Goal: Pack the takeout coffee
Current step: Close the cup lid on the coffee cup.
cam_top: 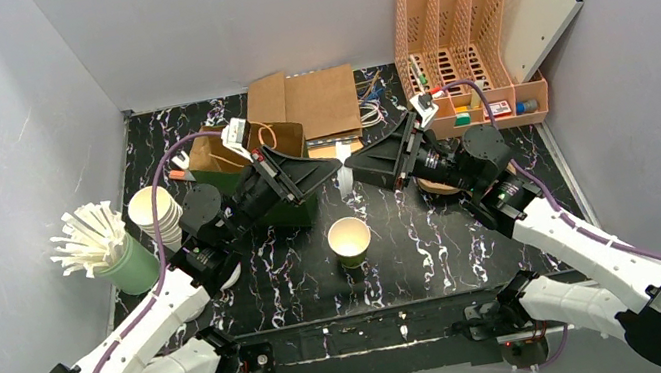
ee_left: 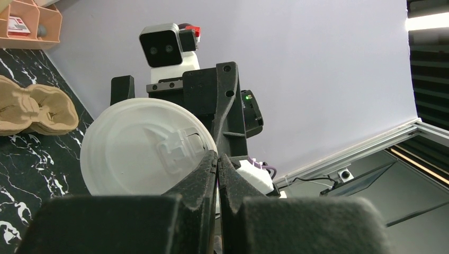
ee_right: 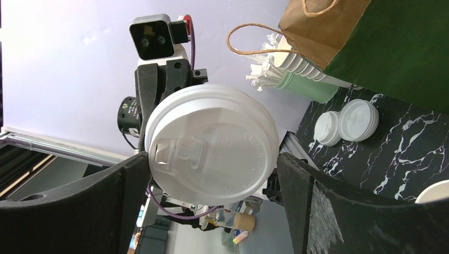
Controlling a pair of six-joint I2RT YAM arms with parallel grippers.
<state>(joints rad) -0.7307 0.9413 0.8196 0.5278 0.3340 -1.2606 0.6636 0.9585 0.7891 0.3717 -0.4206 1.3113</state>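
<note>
Left pincer (ee_left: 217,159) pinches lid (ee_left: 132,143) rim; right pincer (ee_right: 212,161) straddles it, open.

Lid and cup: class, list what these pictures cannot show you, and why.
- Top external: lid seen edge-on; its face is hidden.
- Right wrist: lid's embossed lettering too small to read; cup cut off by the frame corner.
- Top external: cup carrier mostly hidden under the right arm.

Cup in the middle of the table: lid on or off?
Off. The cup stands upright and open-topped; the left gripper pinches the lid by its edge.
</note>
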